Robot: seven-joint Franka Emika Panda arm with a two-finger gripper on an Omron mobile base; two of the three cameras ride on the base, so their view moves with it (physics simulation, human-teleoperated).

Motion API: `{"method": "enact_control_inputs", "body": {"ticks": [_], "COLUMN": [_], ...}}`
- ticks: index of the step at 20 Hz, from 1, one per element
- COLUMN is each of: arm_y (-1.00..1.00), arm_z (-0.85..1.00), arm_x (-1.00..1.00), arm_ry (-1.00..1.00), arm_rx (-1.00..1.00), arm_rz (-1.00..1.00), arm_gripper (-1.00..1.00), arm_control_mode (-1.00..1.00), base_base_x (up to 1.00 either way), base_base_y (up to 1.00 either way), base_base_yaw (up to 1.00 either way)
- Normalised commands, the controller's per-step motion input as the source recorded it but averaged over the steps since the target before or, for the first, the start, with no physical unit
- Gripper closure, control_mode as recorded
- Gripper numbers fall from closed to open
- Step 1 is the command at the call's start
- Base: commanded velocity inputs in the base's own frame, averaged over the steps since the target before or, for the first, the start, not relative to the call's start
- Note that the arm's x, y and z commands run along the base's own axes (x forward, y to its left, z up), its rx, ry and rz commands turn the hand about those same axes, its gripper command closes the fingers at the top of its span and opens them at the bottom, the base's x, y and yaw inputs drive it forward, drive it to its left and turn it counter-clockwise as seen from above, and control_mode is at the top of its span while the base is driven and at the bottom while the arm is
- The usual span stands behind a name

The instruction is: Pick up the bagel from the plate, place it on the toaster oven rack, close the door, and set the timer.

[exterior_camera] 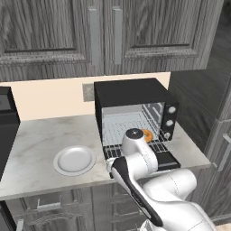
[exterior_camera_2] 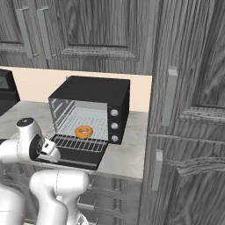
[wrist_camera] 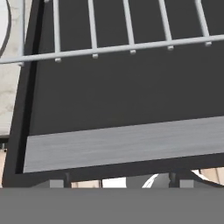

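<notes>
Bagel point(exterior_camera_2: 83, 131) on the toaster oven rack point(exterior_camera_2: 81, 141), door point(wrist_camera: 118, 96) down flat, hand's finger spacing impossible to tell

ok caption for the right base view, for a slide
Bagel rests on the pulled-out toaster oven rack; the door hangs open beside the robot's arm.

The door point(exterior_camera_2: 74, 157) lies folded down flat in front of the toaster oven point(exterior_camera_2: 94, 105), so the mouth is open, but the door itself juts out over the counter edge and blocks a low approach from the front. Inside, the rack point(exterior_camera_2: 81, 143) is pulled partly forward with the bagel point(exterior_camera_2: 84, 131) sitting on it, and there is open height above both. The counter point(exterior_camera: 40, 140) to the oven's left is open apart from the plate point(exterior_camera: 74, 160), while tall cabinets point(exterior_camera_2: 189, 110) close off the oven's right side.
</notes>
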Motion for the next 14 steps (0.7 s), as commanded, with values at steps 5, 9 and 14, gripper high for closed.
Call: {"method": "enact_control_inputs", "body": {"ticks": [5, 9, 14], "arm_y": [0.05, 0.0, 0.0], "arm_z": [-0.11, -0.04, 0.0], "arm_x": [0.53, 0.52, 0.53], "arm_ry": [0.0, 0.0, 0.0], "arm_rx": [0.0, 0.0, 0.0], "arm_rz": [-0.01, -0.01, -0.02], "arm_gripper": [-1.0, -1.0, -1.0], "arm_control_mode": [-1.0, -1.0, -1.0], "base_base_x": [0.0, 0.0, 0.0], "base_base_y": [0.0, 0.0, 0.0], "base_base_yaw": [0.0, 0.0, 0.0]}}
